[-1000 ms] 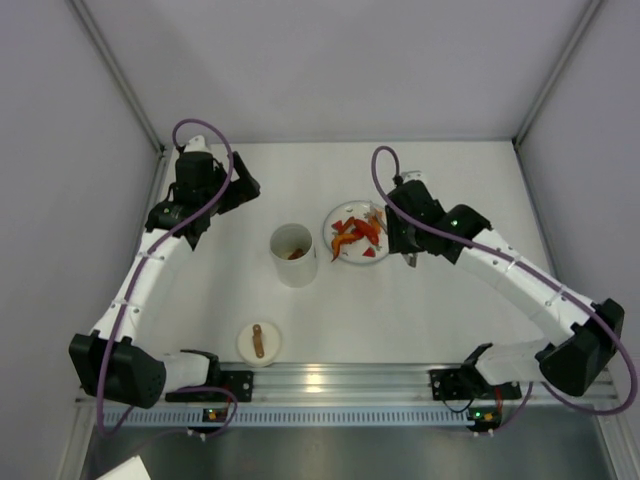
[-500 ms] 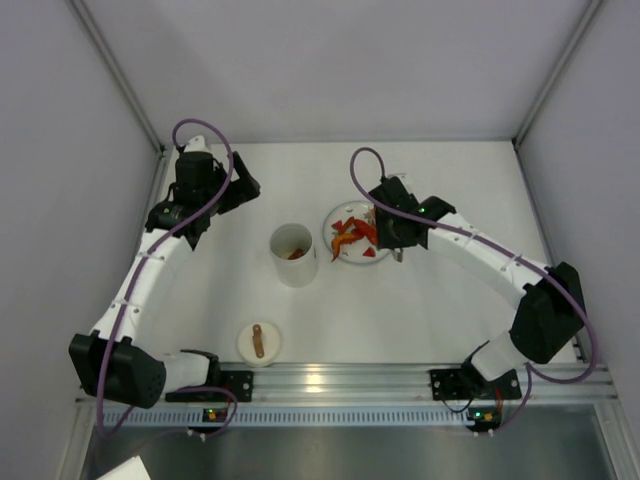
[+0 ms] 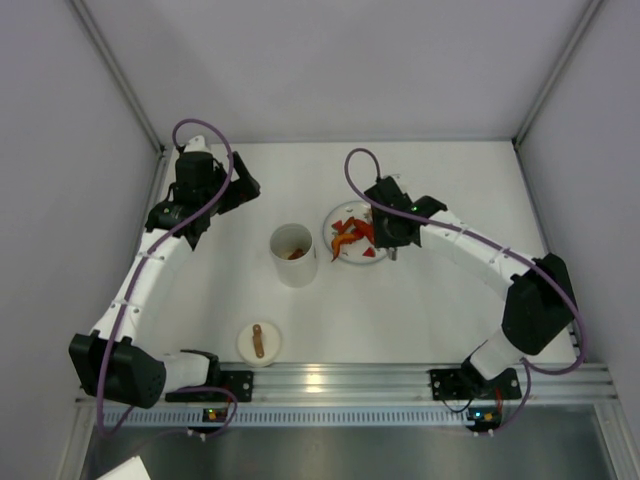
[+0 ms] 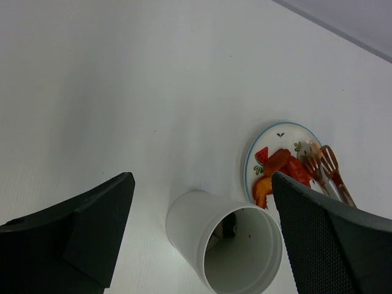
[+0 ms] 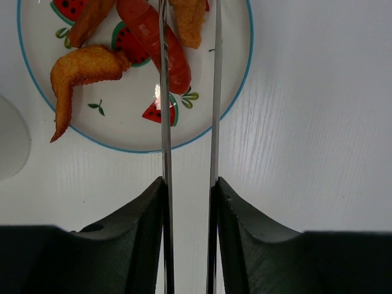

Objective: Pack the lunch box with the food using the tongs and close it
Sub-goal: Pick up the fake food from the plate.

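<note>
The white lunch box [image 3: 294, 262] stands upright and open left of the plate, with a food piece [image 3: 294, 252] inside; the left wrist view shows the lunch box [image 4: 202, 233] below. Its lid [image 3: 258, 341] lies near the front. Orange and red food [image 5: 153, 43] lies on the plate [image 5: 122, 125]. My right gripper [image 5: 188, 190] is shut on the tongs [image 5: 165, 141], whose two slim arms reach over the plate's right half, the red strip between them. My left gripper [image 3: 228, 193] hovers open at the far left, holding nothing.
The plate [image 3: 352, 259] has a blue rim and watermelon marks and sits right of the lunch box. Grey walls close in the table on three sides. An aluminium rail [image 3: 340, 380] runs along the near edge.
My right arm has shifted left, bringing the tongs over the plate, and the tong arms have drawn closer together. The left arm has not moved.
</note>
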You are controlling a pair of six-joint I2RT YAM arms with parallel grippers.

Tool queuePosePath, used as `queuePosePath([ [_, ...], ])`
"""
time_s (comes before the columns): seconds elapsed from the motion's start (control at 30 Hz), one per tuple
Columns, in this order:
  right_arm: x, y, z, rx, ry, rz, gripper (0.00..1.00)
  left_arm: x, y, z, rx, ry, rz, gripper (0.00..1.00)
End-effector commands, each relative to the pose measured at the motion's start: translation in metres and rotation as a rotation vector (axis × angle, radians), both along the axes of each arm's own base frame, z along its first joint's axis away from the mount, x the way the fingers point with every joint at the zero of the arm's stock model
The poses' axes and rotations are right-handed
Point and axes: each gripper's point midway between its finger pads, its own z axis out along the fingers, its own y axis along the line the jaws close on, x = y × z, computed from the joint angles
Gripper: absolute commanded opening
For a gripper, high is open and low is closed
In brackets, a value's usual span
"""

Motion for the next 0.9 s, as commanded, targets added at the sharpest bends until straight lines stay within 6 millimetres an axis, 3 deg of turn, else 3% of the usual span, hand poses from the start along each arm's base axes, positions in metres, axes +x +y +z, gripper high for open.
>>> queuePosePath([
  [0.0, 0.021, 0.012, 0.018, 0.068, -0.079, -0.010, 0.29, 0.002, -0.003, 0.004, -0.005, -0.012, -0.008, 0.99],
  [0.17, 0.021, 0.006, 0.036, 0.070, -0.113, -0.024, 0.09, 0.002, -0.003, 0.003, -0.005, -0.010, -0.008, 0.99],
  [0.37, 0.018, -0.004, 0.078, 0.084, -0.197, -0.037, 0.06, 0.002, -0.004, 0.003, -0.010, -0.010, -0.012, 0.99],
  [0.53, 0.008, -0.002, 0.112, 0.142, -0.236, 0.014, 0.06, 0.002, -0.004, 0.003, -0.012, -0.009, -0.013, 0.99],
  [0.87, -0.051, 0.053, 0.166, 0.317, -0.242, 0.292, 0.07, 0.003, -0.005, 0.003, -0.013, -0.009, -0.014, 0.99],
])
